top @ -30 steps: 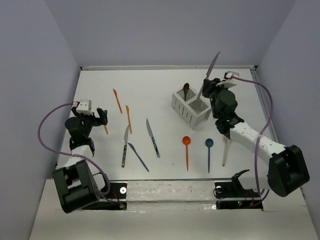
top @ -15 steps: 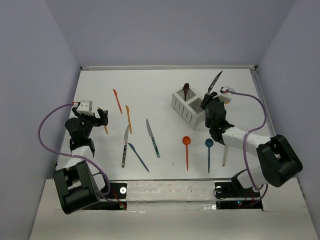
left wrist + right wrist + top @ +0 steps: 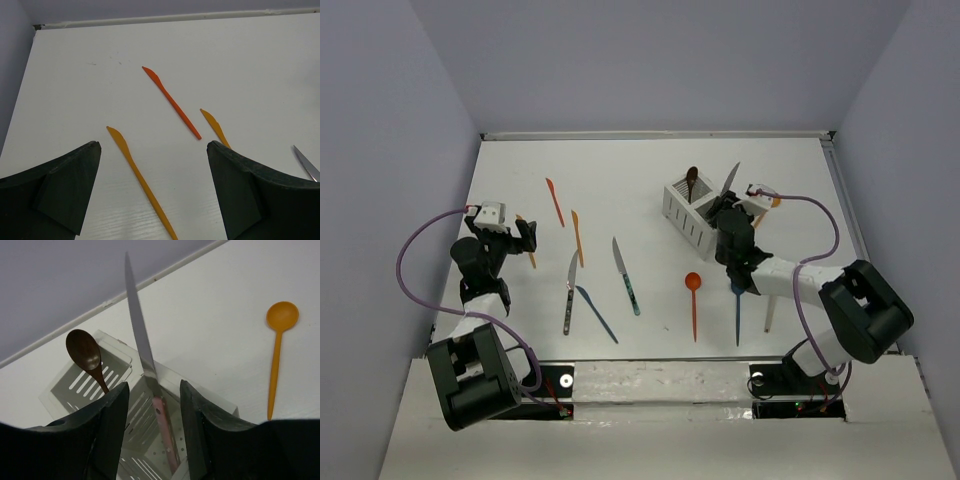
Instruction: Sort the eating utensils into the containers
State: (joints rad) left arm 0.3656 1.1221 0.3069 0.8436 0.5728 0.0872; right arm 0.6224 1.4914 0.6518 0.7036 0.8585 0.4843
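The white slatted caddy [image 3: 692, 225] stands right of centre. A brown spoon [image 3: 692, 179] stands in its far compartment. A silver knife with a pink handle [image 3: 143, 347] stands in the near compartment, blade up, leaning on the rim [image 3: 210, 390]. My right gripper [image 3: 154, 405] sits low over that compartment, jaws apart on either side of the handle with a gap at each side. My left gripper [image 3: 152, 150] is open over the table at the left, above a yellow-orange knife [image 3: 137, 175]. Other utensils lie loose on the table.
Orange knives [image 3: 554, 200] [image 3: 578, 237], two silver knives [image 3: 569, 290] [image 3: 626, 275] and a blue knife [image 3: 596, 313] lie mid-left. An orange spoon [image 3: 693, 300], a blue spoon [image 3: 737, 310] and a beige knife [image 3: 771, 305] lie below the caddy. Another orange spoon [image 3: 277, 340] lies right of it.
My right gripper came down and toward the caddy with the knife, which now stands in the near compartment with the jaws apart around it. The left arm has not moved.
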